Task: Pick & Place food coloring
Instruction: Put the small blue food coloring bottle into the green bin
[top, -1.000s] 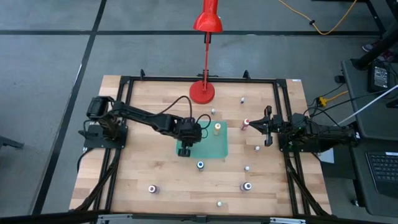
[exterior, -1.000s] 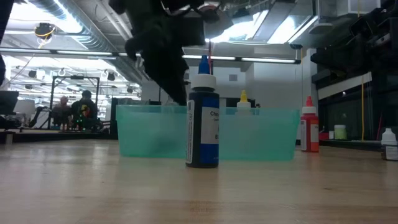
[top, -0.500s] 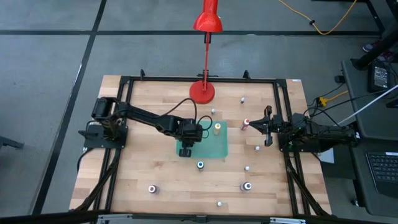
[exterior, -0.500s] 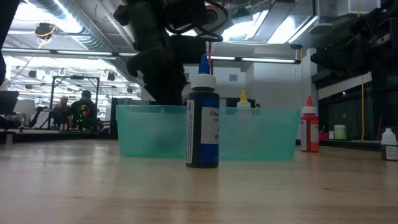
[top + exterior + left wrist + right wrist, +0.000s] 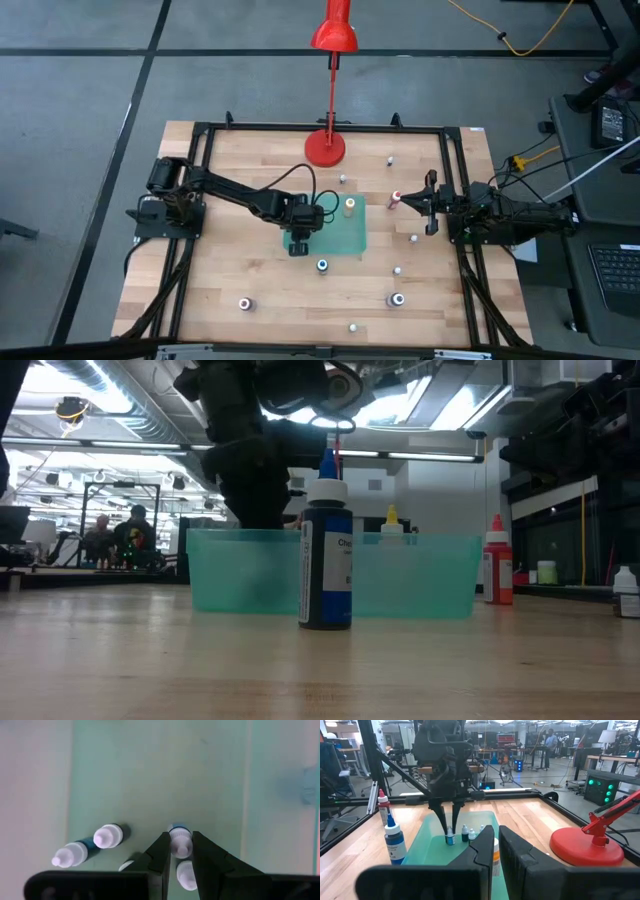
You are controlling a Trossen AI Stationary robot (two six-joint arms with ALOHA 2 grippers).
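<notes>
A green tray point(image 5: 348, 240) sits mid-table. My left gripper point(image 5: 298, 243) reaches down into its left part and is shut on a tiny white-capped, blue-bodied bottle point(image 5: 180, 841), which also shows in the right wrist view point(image 5: 450, 839). Other tiny bottles stand beside it in the tray point(image 5: 107, 836) point(image 5: 70, 856) point(image 5: 186, 872). A yellow-capped bottle point(image 5: 349, 206) stands at the tray's far side. My right gripper point(image 5: 430, 205) waits shut and empty at the table's right, next to a red bottle point(image 5: 396, 199). My left gripper pinches the bottle's white cap point(image 5: 180, 849) between its two fingers point(image 5: 161, 851), at their free ends. The fingers come from above, pointing down. The bottle stands upright with its base on the tray floor point(image 5: 450, 842).
A dark blue bottle point(image 5: 322, 265) stands just in front of the tray. Several more tiny bottles stand scattered over the wooden table point(image 5: 246, 304) point(image 5: 397, 299) point(image 5: 353, 326). A red lamp's round base point(image 5: 324, 148) stands at the far edge. A black frame point(image 5: 200, 180) borders the table.
My left gripper has gone down into the tray.
</notes>
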